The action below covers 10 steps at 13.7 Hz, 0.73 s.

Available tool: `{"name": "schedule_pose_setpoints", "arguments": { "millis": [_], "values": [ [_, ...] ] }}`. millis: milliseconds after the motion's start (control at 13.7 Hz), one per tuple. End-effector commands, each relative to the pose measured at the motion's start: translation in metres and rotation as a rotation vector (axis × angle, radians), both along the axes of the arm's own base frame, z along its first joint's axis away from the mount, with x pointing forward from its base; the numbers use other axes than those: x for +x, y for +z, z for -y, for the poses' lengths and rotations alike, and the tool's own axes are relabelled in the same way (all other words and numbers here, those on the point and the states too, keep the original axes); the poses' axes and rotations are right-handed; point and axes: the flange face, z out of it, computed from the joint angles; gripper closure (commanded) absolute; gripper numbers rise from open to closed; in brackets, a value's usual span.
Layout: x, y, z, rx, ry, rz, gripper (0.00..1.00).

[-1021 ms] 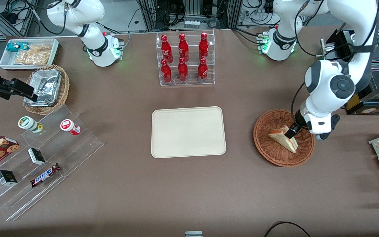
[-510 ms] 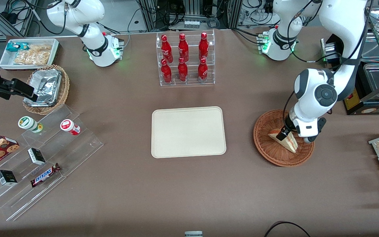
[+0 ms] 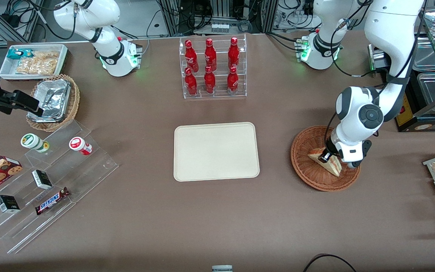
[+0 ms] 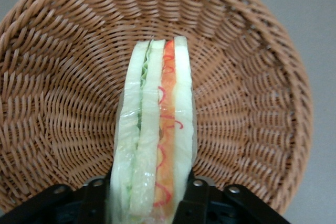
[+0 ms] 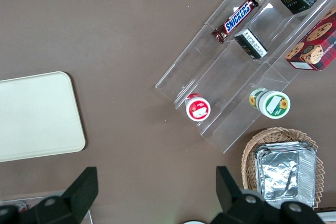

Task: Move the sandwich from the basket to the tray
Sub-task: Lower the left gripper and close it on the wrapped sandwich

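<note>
Sandwich tray first: one flat cream rectangular tray (image 3: 216, 151) lies bare. Near it sits one round reddish-brown wicker basket (image 3: 305, 166). In it stands one white triangle sandwich (image 4: 153, 129). One black gripper (image 4: 149, 198) seems to squeeze its sides.

One word reads plainly — "SNICKERS", in blue letters on the candy bar (image 3: 52, 200) lying on the clear stepped stand (image 3: 47, 189), seen again from the right wrist (image 5: 236, 18). The red bottles (image 3: 210, 66) carry white script too small to make out — likewise the small dark boxes.

The gripper (image 3: 325, 155) sits at the sandwich (image 3: 327, 161) in the basket (image 3: 308, 177).
</note>
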Motion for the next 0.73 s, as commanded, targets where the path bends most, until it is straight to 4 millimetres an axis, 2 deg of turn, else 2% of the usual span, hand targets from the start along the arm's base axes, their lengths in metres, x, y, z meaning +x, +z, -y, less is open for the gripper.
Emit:
{"name": "schedule_pose_setpoints", "arguments": {
  "millis": [0,219,438,510,583,656],
  "values": [
    [0.001,0.049,0.004,-0.001,0.011,0.012,0.95],
    [0.007,0.123,0.025,0.024,-0.032,-0.049,0.95],
    [0.020,0.189,0.079,0.028,-0.116,-0.066,0.95],
    [0.024,0.200,0.104,0.021,-0.149,-0.061,0.95],
    [0.026,0.202,0.132,0.010,-0.185,-0.055,0.94],
    [0.025,0.194,0.158,0.010,-0.213,-0.060,0.94]
  ]
}}
